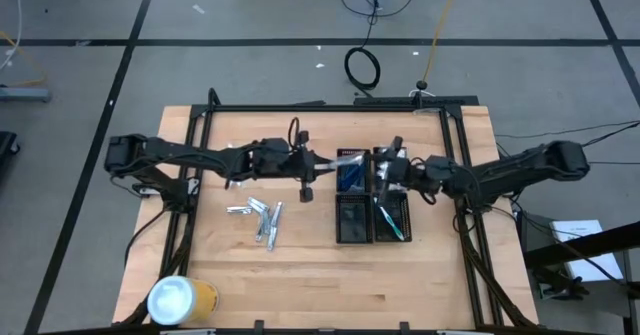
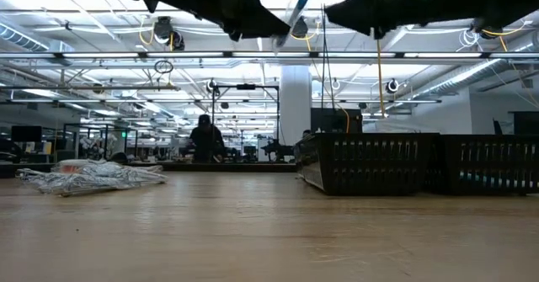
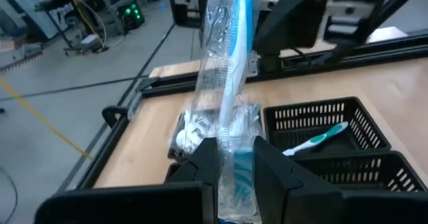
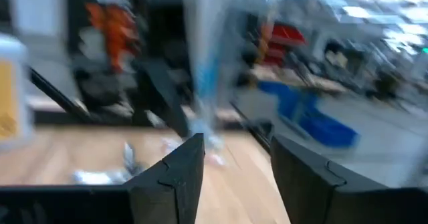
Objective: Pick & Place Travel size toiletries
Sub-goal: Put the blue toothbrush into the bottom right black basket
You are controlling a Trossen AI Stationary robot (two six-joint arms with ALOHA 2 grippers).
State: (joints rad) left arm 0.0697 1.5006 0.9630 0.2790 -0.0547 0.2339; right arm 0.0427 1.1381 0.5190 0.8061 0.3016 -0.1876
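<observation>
My left gripper (image 3: 235, 158) is shut on a clear crinkly packet with a blue-and-white toothbrush inside (image 3: 227, 63). It hangs above the black gridded trays (image 1: 352, 180); the packet (image 1: 350, 157) shows silvery there and sits high in the low view (image 2: 299, 8). My right gripper (image 4: 237, 150) is open and hovers over the right-hand trays (image 1: 388, 170), facing the packet (image 4: 200, 77). A green-and-white toothbrush (image 3: 314, 140) lies in one compartment (image 1: 390, 220), blue items (image 1: 350, 180) in another. Several silvery sachets (image 1: 258, 218) rest flat on the table left of the trays. My left gripper pinches the wrapped toothbrush between its two fingers (image 3: 204, 164), close to the packet's near end (image 3: 235, 184). The fingers come from the table's left and lie along the packet. It sticks out past the fingertips, lifted clear above the trays.
A yellow cylinder with a white lid (image 1: 180, 300) stands at the table's near left corner. A black frame (image 1: 330, 108) runs along the far edge and sides. Bare wood lies between the sachets and the trays (image 1: 310, 235). A person (image 2: 205, 139) is far behind the table.
</observation>
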